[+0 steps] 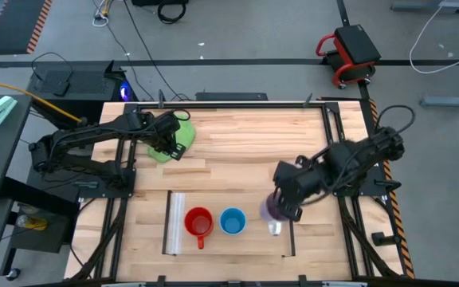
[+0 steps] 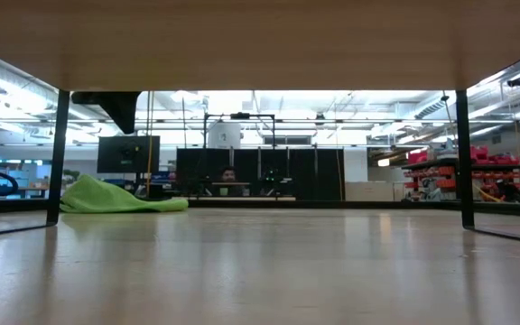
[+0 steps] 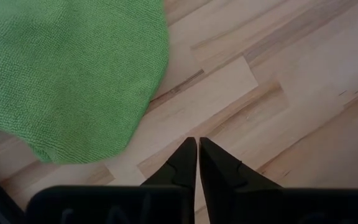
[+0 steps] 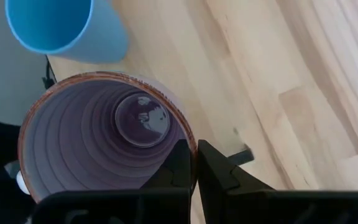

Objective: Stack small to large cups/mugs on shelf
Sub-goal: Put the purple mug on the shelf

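Right gripper [image 4: 196,163] pinches purple mug [image 4: 104,134] rim (upright)

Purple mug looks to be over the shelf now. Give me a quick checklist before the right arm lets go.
1. Right gripper pinching the purple mug rim: ok.
2. Purple mug upright: ok.
3. Purple mug beside the blue mug, in row with the red mug: ok.
4. Purple mug base fully seated on the shelf: cannot tell.
5. Left gripper shut, away by the green cloth: ok.
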### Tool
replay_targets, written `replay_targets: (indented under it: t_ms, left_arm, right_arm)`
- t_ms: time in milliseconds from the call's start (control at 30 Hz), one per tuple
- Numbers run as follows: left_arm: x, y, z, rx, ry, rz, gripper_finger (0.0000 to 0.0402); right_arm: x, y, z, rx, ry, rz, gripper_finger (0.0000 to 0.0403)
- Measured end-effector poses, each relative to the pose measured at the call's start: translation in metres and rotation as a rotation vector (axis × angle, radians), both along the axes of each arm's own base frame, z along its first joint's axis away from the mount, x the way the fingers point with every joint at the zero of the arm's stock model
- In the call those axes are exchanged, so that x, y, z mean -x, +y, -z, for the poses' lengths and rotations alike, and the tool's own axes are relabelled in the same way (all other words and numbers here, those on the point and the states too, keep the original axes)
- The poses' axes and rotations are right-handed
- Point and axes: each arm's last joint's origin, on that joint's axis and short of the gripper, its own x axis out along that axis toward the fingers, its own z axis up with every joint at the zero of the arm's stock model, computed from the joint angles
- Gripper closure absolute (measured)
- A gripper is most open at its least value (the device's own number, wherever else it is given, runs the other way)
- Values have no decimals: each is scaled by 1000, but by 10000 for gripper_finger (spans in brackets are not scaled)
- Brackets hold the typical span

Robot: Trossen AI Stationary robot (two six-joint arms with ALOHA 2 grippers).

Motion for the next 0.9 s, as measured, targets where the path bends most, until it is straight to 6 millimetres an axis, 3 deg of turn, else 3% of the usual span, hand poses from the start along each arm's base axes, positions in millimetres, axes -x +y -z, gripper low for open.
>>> replay_targets:
  t_ms: [500,900]
  left_arm:
    - [0,0,0,6,-3,-18,378]
    - [0,0,0,6,-2,-17,373]
  right_arm:
    - [-20,28,29,45,86,-11,393]
    - [-23,36,35,52,100,10,393]
